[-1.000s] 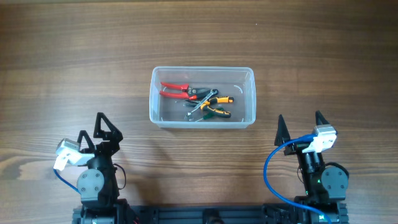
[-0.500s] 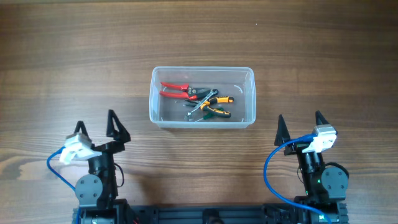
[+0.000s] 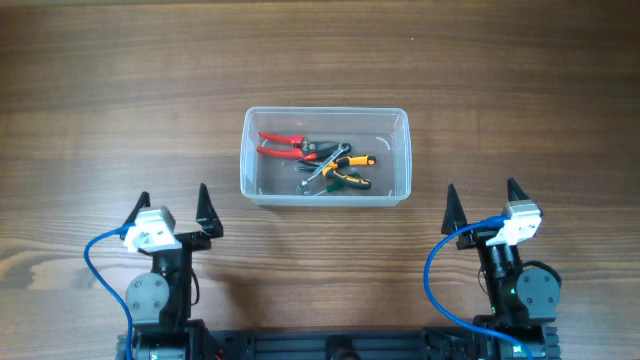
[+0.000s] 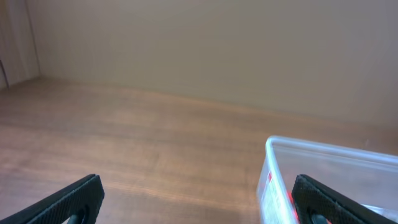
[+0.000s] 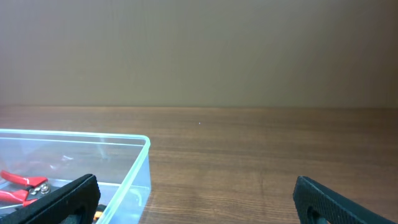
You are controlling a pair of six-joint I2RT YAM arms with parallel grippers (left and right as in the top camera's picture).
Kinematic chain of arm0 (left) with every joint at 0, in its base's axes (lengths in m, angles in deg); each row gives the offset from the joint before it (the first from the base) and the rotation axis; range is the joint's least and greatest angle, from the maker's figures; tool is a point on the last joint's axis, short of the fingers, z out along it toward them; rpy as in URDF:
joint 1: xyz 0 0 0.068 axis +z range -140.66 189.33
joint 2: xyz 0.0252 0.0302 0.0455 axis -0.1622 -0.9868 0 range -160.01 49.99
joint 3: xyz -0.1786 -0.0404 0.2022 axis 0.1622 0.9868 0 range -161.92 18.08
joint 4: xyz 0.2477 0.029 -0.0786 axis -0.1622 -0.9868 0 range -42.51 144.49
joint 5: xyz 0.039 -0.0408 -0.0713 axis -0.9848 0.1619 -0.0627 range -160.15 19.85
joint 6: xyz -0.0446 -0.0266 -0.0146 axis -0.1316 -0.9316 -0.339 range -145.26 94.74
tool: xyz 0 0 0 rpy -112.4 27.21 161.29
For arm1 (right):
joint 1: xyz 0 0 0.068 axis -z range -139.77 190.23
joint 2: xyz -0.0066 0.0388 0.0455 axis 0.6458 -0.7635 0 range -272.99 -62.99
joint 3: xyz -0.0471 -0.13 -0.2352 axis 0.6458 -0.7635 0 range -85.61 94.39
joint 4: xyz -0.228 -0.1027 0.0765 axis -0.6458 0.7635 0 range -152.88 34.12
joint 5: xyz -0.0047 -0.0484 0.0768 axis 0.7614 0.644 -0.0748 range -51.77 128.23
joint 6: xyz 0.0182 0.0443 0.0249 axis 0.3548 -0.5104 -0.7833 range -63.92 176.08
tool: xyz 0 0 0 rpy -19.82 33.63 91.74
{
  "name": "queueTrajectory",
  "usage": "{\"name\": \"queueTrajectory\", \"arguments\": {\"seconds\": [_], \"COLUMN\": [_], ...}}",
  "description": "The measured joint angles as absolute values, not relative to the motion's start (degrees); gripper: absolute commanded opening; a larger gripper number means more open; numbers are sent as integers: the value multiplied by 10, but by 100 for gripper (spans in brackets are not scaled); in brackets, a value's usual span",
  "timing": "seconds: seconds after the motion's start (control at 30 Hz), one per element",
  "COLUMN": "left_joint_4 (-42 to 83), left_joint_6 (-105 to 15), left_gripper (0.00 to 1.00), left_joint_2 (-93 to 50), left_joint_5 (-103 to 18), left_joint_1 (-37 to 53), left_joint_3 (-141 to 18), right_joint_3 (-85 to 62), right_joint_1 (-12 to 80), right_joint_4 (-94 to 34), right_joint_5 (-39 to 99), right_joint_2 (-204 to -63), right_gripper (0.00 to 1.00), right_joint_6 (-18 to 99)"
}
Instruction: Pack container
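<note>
At the near edge of the brown wood-grain table [image 3: 520, 70], the left gripper [image 3: 173, 200] sits low over its base. Its 2 black pointed fingers are spread wide with nothing between them. The right gripper [image 3: 481, 193] sits the same way at the other near corner, its 2 fingers likewise parted and empty.

The clear, translucent plastic rectangular container [image 3: 326, 111] stands upright farther out on the table, between the 2 grippers and touching neither. It lies ahead and to the right of the left gripper, and ahead and to the left of the right one. The left wrist view catches 1 rounded corner of it at lower right, beyond the fingers. The right wrist view shows its thick rim and a wall at lower left.

Inside the container, a pair of red-handled pliers [image 3: 278, 146] lies toward the left end. Some orange-and-black-handled tools [image 3: 352, 161] are heaped near the middle (too tangled to tell apart).
</note>
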State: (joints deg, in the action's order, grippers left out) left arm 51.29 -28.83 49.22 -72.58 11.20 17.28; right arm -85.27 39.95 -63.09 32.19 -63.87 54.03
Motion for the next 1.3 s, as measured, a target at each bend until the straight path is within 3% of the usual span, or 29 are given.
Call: {"name": "queueTrajectory", "arguments": {"seconds": [0.3, 1.3], "left_joint_4": [502, 502], "left_joint_6": [-237, -229], "left_gripper": [100, 100], "left_joint_2": [492, 492], "left_joint_5": [-721, -721], "left_joint_1": [112, 112], "left_joint_3": [174, 174], "right_joint_3": [-853, -853], "right_joint_1": [400, 400], "right_joint_4": [-631, -631], "right_joint_5": [322, 322], "right_joint_2": [-639, -639], "right_gripper": [100, 100], "right_joint_6": [540, 540]}}
